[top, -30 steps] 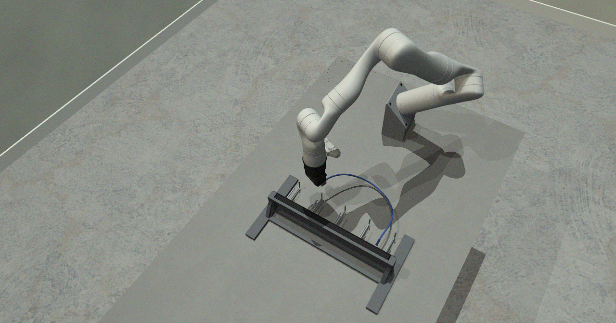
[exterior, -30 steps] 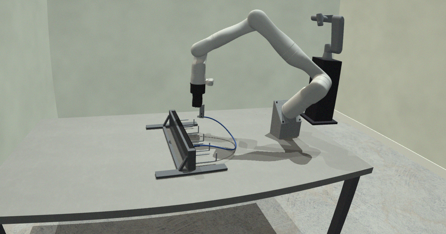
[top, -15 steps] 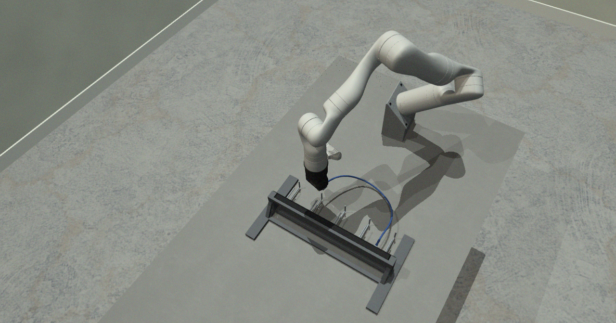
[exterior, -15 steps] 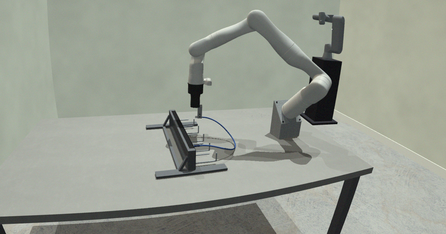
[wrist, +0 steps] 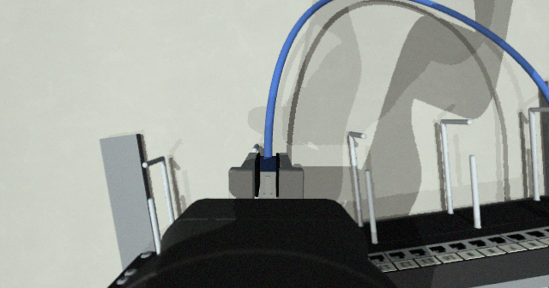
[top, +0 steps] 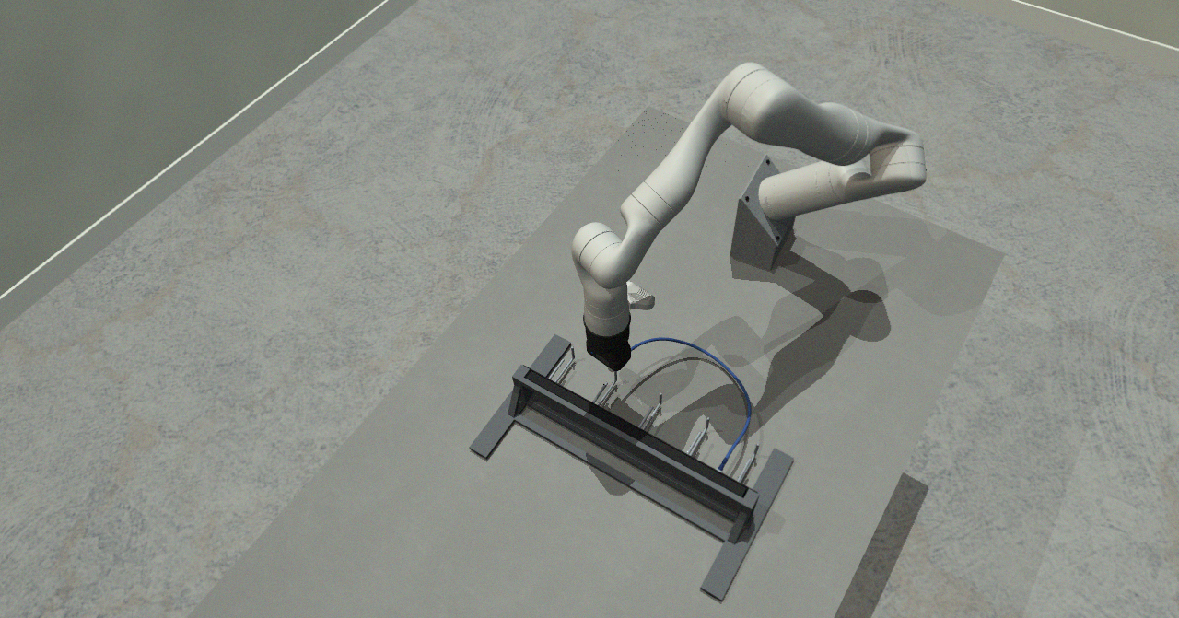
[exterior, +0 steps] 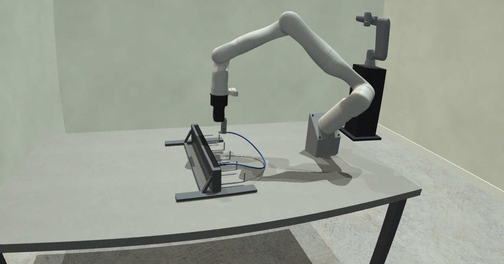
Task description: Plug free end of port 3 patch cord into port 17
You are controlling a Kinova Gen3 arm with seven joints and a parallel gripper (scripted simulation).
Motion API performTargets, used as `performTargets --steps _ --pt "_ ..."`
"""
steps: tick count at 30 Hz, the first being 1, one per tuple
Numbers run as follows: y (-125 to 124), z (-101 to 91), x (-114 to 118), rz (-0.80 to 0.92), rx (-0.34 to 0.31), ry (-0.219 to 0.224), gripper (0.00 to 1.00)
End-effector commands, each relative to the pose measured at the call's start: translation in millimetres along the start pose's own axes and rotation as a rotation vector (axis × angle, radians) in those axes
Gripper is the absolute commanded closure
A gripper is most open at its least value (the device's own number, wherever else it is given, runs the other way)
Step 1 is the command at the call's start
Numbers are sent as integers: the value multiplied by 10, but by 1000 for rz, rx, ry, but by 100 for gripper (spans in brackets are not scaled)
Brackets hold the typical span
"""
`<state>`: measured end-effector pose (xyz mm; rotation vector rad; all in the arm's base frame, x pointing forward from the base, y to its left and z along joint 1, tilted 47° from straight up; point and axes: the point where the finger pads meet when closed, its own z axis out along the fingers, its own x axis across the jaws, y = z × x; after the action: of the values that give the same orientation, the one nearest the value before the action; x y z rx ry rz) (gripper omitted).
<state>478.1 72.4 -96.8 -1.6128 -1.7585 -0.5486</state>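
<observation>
My gripper point(top: 613, 373) point(exterior: 223, 130) point(wrist: 268, 167) is shut on the cord's plug point(wrist: 268, 174), a pale body with a dark blue boot, held between the two fingertips. The blue patch cord point(top: 748, 400) point(exterior: 251, 145) point(wrist: 271, 91) arches from the boot round to the rack's other end, where it enters the panel. The rack point(top: 739, 548) point(exterior: 215, 194) stands upright on its feet. The gripper is above and in front of its jack side, apart from the panel point(wrist: 412, 231). Jacks point(wrist: 458, 246) show right of the gripper body; their numbers are unreadable and the gripper hides others.
Thin bent rods point(top: 659, 408) point(exterior: 236, 165) point(wrist: 446, 172) stick out from the panel front. One rod tip point(wrist: 256, 147) shows just behind the left fingertip in the wrist view. The arm base point(top: 756, 235) point(exterior: 322, 141) stands on the table point(exterior: 105, 192), on the jack side.
</observation>
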Motion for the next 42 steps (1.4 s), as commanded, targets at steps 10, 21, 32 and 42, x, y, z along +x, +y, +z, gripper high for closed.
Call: performTargets --steps 10,21,32,42 --pt "70 -38 61 -77 0 -7 100" --pt "94 -44 87 -103 -1 -7 100" --pt "103 -46 100 -115 0 -7 100" --pt "105 -47 103 -118 0 -7 100"
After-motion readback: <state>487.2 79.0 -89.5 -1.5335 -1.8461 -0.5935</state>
